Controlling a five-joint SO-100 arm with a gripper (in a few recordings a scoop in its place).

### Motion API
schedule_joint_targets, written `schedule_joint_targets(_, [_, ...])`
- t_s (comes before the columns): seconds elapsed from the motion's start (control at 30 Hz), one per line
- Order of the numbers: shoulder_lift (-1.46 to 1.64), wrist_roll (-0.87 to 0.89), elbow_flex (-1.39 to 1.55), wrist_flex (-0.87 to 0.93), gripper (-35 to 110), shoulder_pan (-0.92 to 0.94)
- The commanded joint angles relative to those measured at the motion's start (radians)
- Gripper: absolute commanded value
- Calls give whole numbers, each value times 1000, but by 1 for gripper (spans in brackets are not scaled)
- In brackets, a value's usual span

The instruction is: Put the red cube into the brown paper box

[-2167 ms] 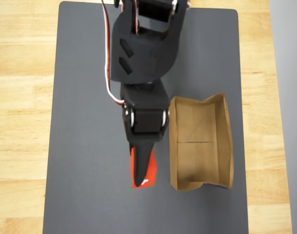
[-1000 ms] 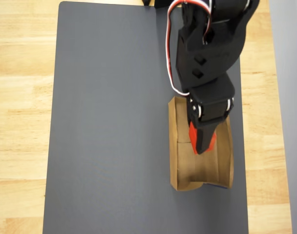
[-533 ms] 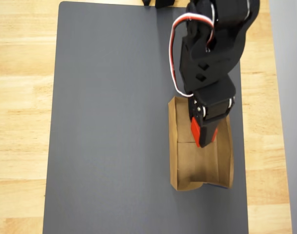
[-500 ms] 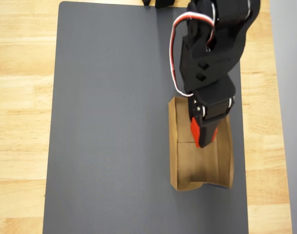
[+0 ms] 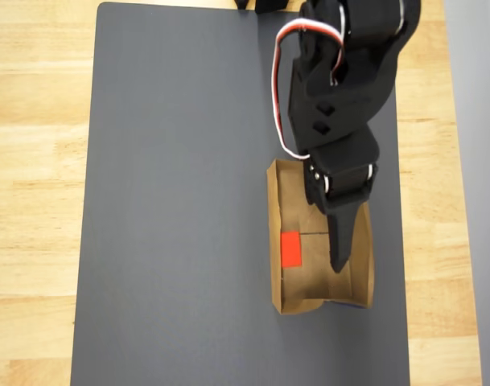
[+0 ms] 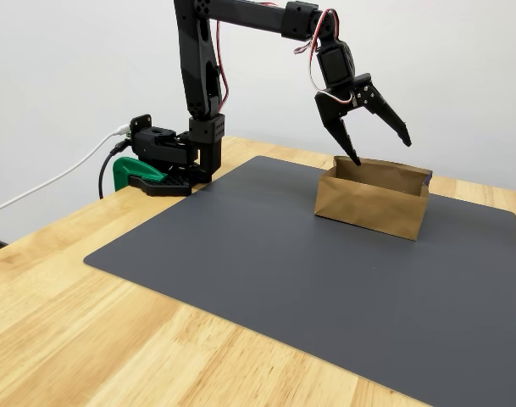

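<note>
**Cube dropped, box nudged — now clear out cleanly**

Since half a second ago the red cube [image 5: 290,248] has left the jaws and now lies on the floor of the brown paper box [image 5: 274,241], close to its left wall in the overhead view, just below the fold line; the box itself has slid a little left on the grey mat [image 5: 172,201]; the gripper [image 6: 374,146] is spread wide and holding nothing, fingers splayed over the box's open top in the fixed view.

Placement looks done, so the step in hand is the retreat; one fingertip [image 6: 354,158] hangs over the open top of the box, whether touching I cannot tell; lift straight up before you swing sideways, or you likely drag the light paper box again and maybe tip it; keep the jaws apart as you rise so nothing pinches a wall; go slow until the tips clear the rim; then head back toward the base [image 6: 169,157].
</note>
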Motion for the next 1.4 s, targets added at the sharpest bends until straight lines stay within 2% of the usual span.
schedule_joint_targets(0.0, [106, 2, 21, -35, 19, 12])
schedule_joint_targets(0.13, [245, -35, 112, -144, 0, 32])
schedule_joint_targets(0.57, [913, -141, 502, -468, 0, 207])
schedule_joint_targets(0.77, [1238, -146, 663, -520, 0, 287])
schedule_joint_targets(0.97, [1381, -71, 729, -525, 0, 327])
schedule_joint_targets(1.1, [1456, -44, 827, -637, 0, 347])
schedule_joint_targets(1.37, [1456, 3, 962, -666, 0, 334])
